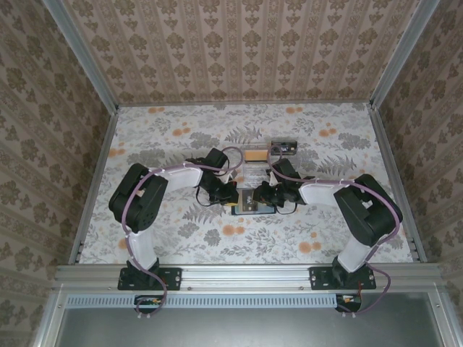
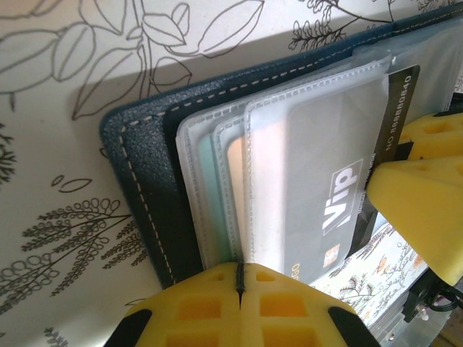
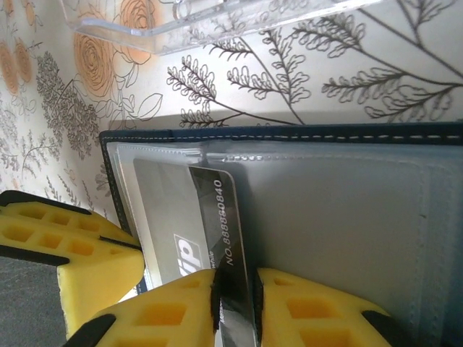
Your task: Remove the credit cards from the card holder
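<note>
The dark blue card holder (image 1: 253, 209) lies open on the flowered table between both arms. My left gripper (image 2: 239, 267) is shut on the edge of one of its clear plastic sleeves (image 2: 289, 123). A dark grey credit card (image 3: 217, 210) marked "Vip" sticks partly out of that sleeve. My right gripper (image 3: 235, 282) stands a little open, and the card's free edge lies in the narrow gap between its pads. The right gripper's yellow fingers (image 2: 427, 195) show at the card's end (image 2: 401, 101). A teal tint (image 2: 207, 188) shows in a sleeve behind. The holder's stitched cover (image 3: 289, 135) lies flat.
A clear plastic tray (image 1: 255, 156) sits just beyond the holder, its rim (image 3: 217, 18) close to the holder's far edge. A small dark object (image 1: 283, 147) lies to the tray's right. Patterned walls enclose the table on three sides.
</note>
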`<state>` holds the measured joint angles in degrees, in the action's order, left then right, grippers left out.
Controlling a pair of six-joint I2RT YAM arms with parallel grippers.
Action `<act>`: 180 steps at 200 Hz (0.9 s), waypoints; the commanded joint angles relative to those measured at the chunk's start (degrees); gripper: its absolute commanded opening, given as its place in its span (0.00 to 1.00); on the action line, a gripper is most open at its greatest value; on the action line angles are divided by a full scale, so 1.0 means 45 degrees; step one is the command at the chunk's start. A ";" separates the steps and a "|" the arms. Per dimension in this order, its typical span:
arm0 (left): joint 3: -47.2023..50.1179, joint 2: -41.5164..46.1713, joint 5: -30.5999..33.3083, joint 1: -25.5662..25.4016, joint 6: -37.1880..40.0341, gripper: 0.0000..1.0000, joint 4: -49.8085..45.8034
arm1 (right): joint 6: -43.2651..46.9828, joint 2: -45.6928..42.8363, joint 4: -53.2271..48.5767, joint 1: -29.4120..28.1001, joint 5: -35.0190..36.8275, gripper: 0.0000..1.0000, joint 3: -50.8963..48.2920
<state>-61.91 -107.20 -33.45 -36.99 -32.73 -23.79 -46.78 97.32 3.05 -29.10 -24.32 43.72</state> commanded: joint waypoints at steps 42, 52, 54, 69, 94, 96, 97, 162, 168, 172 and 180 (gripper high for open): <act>0.0011 -0.0531 0.0354 -0.0061 0.0337 0.00 -0.0571 | -0.0037 -0.0087 -0.0033 0.0291 -0.0070 0.04 -0.0510; 0.0006 -0.0553 0.0363 -0.0044 0.0352 0.00 -0.0572 | 0.0034 -0.0221 -0.0086 0.0471 -0.0110 0.02 -0.0640; -0.0002 -0.0553 0.0363 -0.0042 0.0343 0.00 -0.0587 | 0.0057 -0.0274 -0.0120 0.0501 -0.0106 0.02 -0.0665; -0.0039 -0.0553 0.0364 -0.0020 0.0379 0.00 -0.0631 | 0.0290 -0.0589 -0.0383 0.0787 -0.0105 0.02 -0.0833; -0.0022 -0.0519 0.0385 0.0000 0.0455 0.00 -0.0708 | 0.0778 -0.1173 -0.0929 0.1253 -0.0163 0.01 -0.1071; -0.0019 -0.0516 0.0383 -0.0001 0.0457 0.00 -0.0709 | 0.0809 -0.1230 -0.0980 0.1291 -0.0163 0.01 -0.1086; -0.0025 -0.0515 0.0393 -0.0002 0.0457 0.00 -0.0709 | 0.0847 -0.1242 -0.1004 0.1291 -0.0173 0.01 -0.1094; -0.0157 -0.0379 0.0362 0.0037 0.0554 0.00 -0.0788 | 0.2145 -0.3587 -0.3081 0.2004 -0.0009 0.00 -0.1161; -0.0193 -0.0378 0.0344 0.0037 0.0571 0.00 -0.0804 | 0.2286 -0.3810 -0.3338 0.2032 0.0012 0.00 -0.1063; -0.0221 -0.0360 0.0344 0.0037 0.0584 0.00 -0.0807 | 0.2371 -0.3833 -0.3527 0.2024 0.0038 0.00 -0.0978; -0.0270 -0.0343 0.0349 0.0037 0.0588 0.00 -0.0829 | 0.2577 -0.4337 -0.3908 0.2031 0.0059 0.00 -0.0782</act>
<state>-62.30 -107.31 -33.61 -37.04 -31.64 -24.10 -39.35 82.39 -6.59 -20.21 -25.58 38.50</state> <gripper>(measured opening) 0.047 0.064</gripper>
